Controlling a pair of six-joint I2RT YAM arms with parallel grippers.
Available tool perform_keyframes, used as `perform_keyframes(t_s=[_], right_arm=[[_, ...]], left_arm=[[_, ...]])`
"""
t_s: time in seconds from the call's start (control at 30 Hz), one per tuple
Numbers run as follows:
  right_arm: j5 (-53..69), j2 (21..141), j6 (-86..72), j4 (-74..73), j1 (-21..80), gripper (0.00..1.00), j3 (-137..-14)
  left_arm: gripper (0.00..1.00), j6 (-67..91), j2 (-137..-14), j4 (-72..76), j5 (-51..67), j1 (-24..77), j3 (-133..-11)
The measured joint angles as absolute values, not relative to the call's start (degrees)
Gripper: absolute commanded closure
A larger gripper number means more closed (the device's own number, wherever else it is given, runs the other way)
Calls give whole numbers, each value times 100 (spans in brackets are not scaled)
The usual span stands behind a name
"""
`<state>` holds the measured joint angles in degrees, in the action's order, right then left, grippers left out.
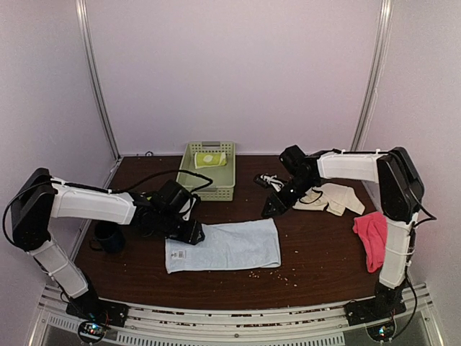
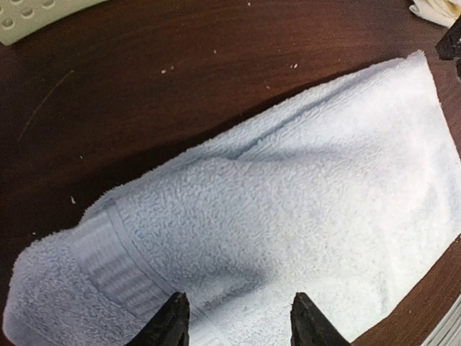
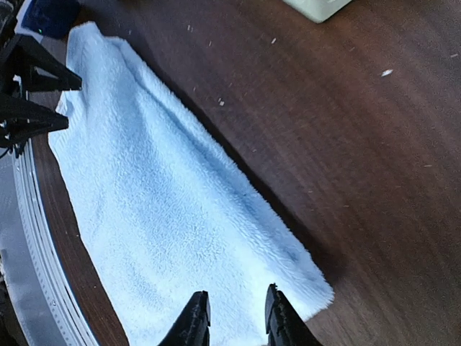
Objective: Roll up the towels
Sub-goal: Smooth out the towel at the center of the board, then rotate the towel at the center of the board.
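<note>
The light blue towel [image 1: 223, 245] lies flat, folded lengthwise, in the middle of the table. My left gripper [image 1: 191, 229] hovers over its left end, open and empty; the towel's woven band [image 2: 108, 267] shows just ahead of the fingertips [image 2: 169, 324]. My right gripper [image 1: 274, 207] is over the towel's far right corner [image 3: 310, 288], jaws a little apart with nothing between them. The cream-white towel [image 1: 335, 198] lies crumpled at the back right. The hot pink towel [image 1: 371, 238] lies by the right arm. The lime-green towel [image 1: 210, 159] sits in the basket.
The green plastic basket [image 1: 216, 189] stands at the back centre. A dark blue object [image 1: 108, 236] sits at the left under my left arm. Small crumbs [image 1: 270, 274] lie in front of the blue towel. The metal rail [image 1: 238, 328] runs along the near edge.
</note>
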<state>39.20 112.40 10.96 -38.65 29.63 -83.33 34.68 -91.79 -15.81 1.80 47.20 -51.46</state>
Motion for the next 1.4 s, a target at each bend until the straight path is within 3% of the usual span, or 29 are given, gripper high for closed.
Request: perform_keyframes(t_s=[0.37, 0.7, 0.9, 0.97, 1.1, 1.2, 1.3, 1.4], right_arm=[[3415, 11705, 1035, -3636, 2993, 76, -7909], [3299, 10569, 1747, -3905, 3030, 77, -6418], [2965, 10079, 2032, -4816, 3194, 73, -6351], [2928, 9922, 2102, -5004, 3148, 73, -6501], [2956, 9749, 2165, -5100, 3109, 73, -6934], [3030, 9758, 2191, -5076, 3111, 72, -7052], [3103, 9778, 2237, -5072, 3111, 72, -7050], [3081, 9813, 2281, -4954, 3111, 72, -7004]], left_arm=[[44, 3496, -9317, -1634, 252, 4720, -4890], [44, 3085, -9660, -2231, -134, 4344, -5452], [42, 2585, -9561, -2591, -34, 4206, -6217], [45, 2456, -9483, -2602, 82, 4211, -6451], [67, 2362, -9684, -2499, 318, 4211, -6973], [74, 2344, -10143, -2279, 462, 4211, -7181], [75, 2342, -10523, -2206, 589, 4237, -7076], [64, 2344, -10654, -2204, 637, 4250, -6923]])
